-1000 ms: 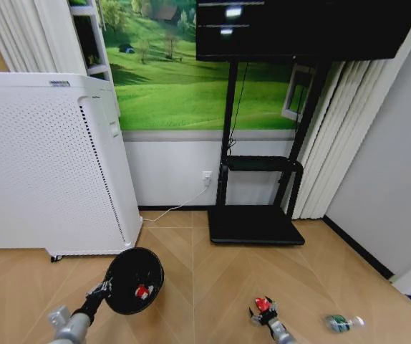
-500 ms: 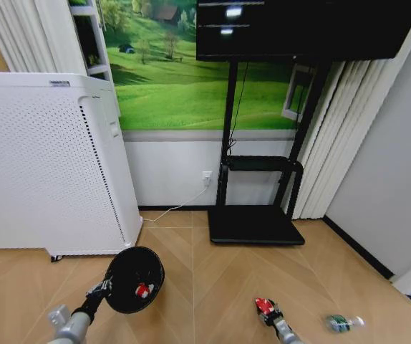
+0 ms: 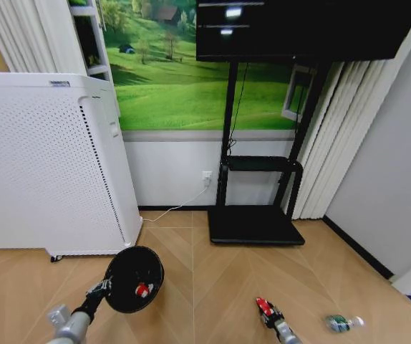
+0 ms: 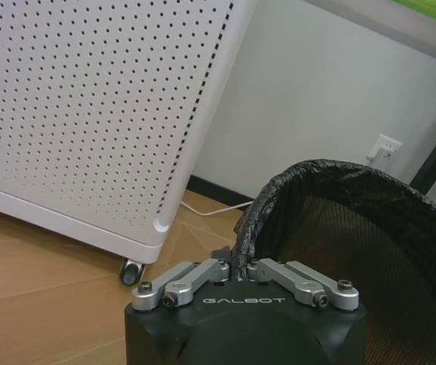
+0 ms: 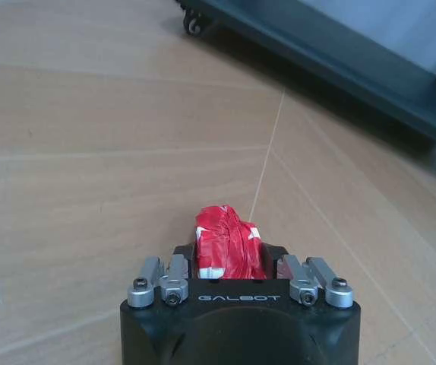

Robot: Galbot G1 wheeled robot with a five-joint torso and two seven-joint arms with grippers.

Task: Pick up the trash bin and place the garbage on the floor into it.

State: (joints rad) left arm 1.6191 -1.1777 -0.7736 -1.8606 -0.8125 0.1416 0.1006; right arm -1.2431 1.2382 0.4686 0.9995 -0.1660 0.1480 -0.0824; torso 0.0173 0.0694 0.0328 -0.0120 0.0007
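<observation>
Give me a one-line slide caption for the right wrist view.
Right end effector shut on a crumpled red-and-white wrapper above the wood floor.

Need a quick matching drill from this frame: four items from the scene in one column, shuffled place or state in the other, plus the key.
Items:
1. trash bin
2. crushed red wrapper
3. clear bottle
4. red piece

Places:
A. lying on the floor, off to the robot's right
B. inside the bin
C. rim pinched by the left gripper
D. clamped in the right gripper

Pairs: 1-C, 2-D, 3-A, 4-B
</observation>
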